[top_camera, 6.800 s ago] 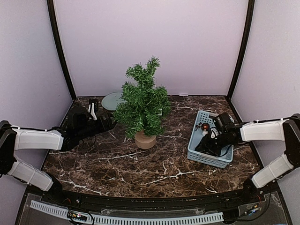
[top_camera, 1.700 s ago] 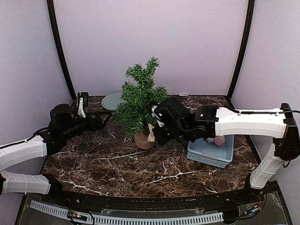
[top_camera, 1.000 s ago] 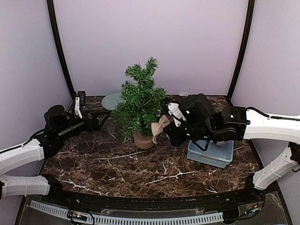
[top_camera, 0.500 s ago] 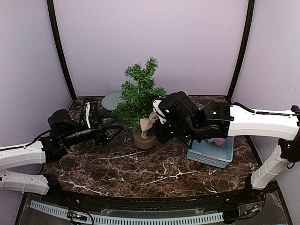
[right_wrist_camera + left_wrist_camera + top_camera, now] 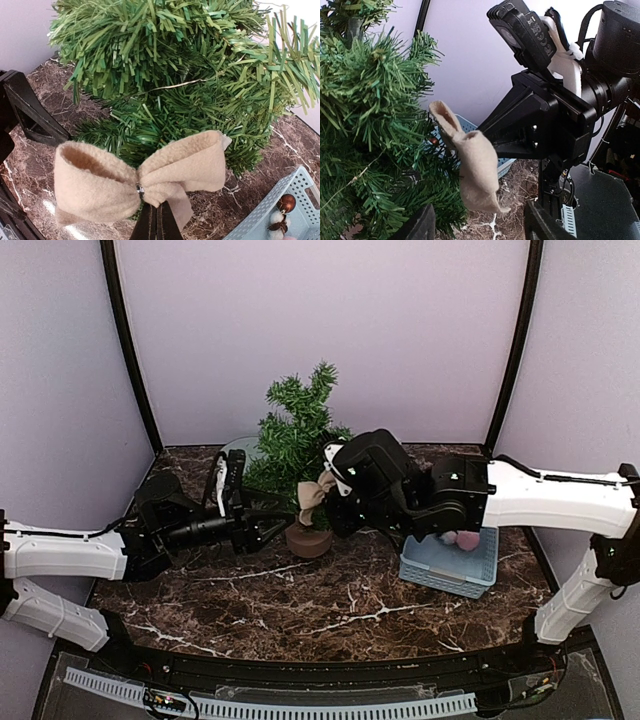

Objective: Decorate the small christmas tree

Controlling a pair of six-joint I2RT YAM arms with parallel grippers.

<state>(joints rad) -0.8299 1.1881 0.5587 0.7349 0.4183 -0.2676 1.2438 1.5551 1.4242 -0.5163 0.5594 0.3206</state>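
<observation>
Near the middle of the table (image 5: 300, 610), the small christmas tree (image 5: 295, 430) is standing, bristly dark green on a tan stump. My right pincer (image 5: 156, 222) is pinching a beige bow (image 5: 140, 175) beside its lower branches; my left pincer (image 5: 268, 523) is gaping, empty, nearby.

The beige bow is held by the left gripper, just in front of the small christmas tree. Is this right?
Not quite. The beige bow is held by the right gripper, pinched at its knot, just in front of the small christmas tree. The right wrist view shows this; the left gripper stands open nearby.
</observation>
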